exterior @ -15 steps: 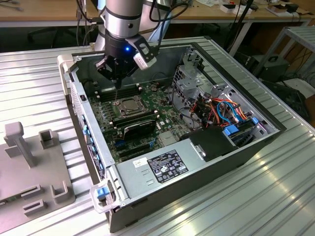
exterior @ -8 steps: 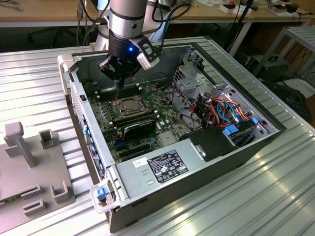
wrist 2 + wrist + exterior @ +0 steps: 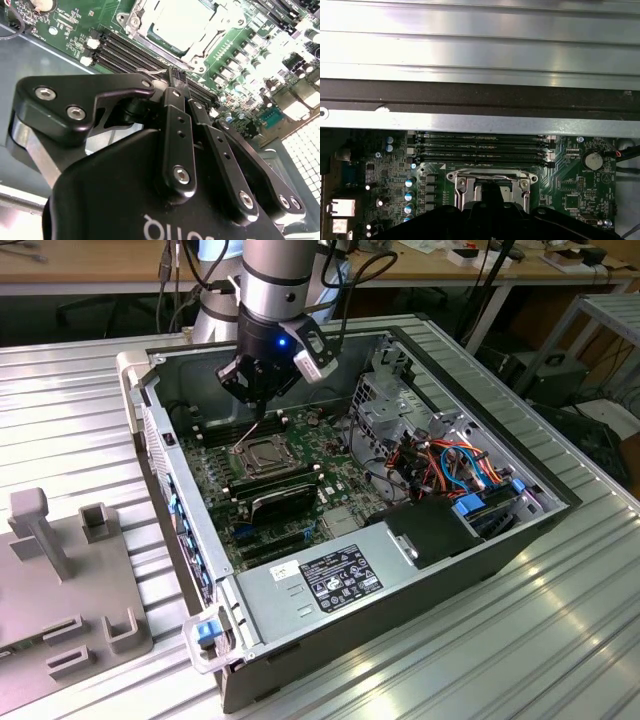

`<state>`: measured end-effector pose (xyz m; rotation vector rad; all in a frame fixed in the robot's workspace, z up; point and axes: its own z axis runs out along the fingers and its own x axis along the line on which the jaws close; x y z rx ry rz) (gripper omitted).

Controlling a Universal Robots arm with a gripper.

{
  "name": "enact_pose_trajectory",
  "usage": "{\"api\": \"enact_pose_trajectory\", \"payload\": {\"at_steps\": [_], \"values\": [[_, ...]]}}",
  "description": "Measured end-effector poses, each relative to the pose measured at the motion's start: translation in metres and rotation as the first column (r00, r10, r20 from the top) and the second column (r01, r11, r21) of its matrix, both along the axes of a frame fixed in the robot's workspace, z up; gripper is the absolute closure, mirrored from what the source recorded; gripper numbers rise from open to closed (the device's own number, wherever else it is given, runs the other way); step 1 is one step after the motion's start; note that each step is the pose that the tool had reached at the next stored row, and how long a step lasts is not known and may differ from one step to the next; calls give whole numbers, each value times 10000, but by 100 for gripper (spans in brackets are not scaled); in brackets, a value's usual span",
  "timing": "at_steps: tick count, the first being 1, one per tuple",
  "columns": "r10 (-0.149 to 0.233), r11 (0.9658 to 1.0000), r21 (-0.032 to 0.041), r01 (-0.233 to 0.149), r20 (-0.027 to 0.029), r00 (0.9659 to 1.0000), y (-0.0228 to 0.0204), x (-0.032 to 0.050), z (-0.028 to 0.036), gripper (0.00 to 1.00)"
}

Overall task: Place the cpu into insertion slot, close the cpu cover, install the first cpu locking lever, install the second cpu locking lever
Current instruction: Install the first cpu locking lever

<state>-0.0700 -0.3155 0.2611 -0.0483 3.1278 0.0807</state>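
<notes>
Inside open computer case (image 3: 400, 630), low over green motherboard (image 3: 222, 502): gripper (image 3: 179, 82) with fingers (image 3: 175, 102) drawn nearly together, tips just beside the socket edge nearest the memory slots (image 3: 127, 54). In the socket, cpu cover (image 3: 136, 21) lying flat around cpu (image 3: 185, 22), silver top showing through its window.

Ext. cam high, angled onto PC case (image 3: 400, 635); wrist cams close over motherboard (image 3: 235, 35) (image 3: 390, 175).

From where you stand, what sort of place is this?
Probably a robotics lab or workshop: a robot arm's gripper reaches into an open computer case on a ribbed metal table, desks behind.
</notes>
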Motion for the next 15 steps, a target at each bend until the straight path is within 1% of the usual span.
{"api": "enact_pose_trajectory", "payload": {"at_steps": [3, 10, 11, 13, 15], "values": [[1, 10000, 0, -1, 0, 10000, 0, 0, -12, 89], [1, 10000, 0, -1, 0, 10000, 0, 0, -13, 89], [1, 10000, -6, -1, 1, 10000, 0, 1, -14, 89], [2, 10000, -41, -2, 2, 10000, 0, 2, -17, 89], [2, 10000, -51, -2, 1, 10000, 3, 4, -40, 89]]}}
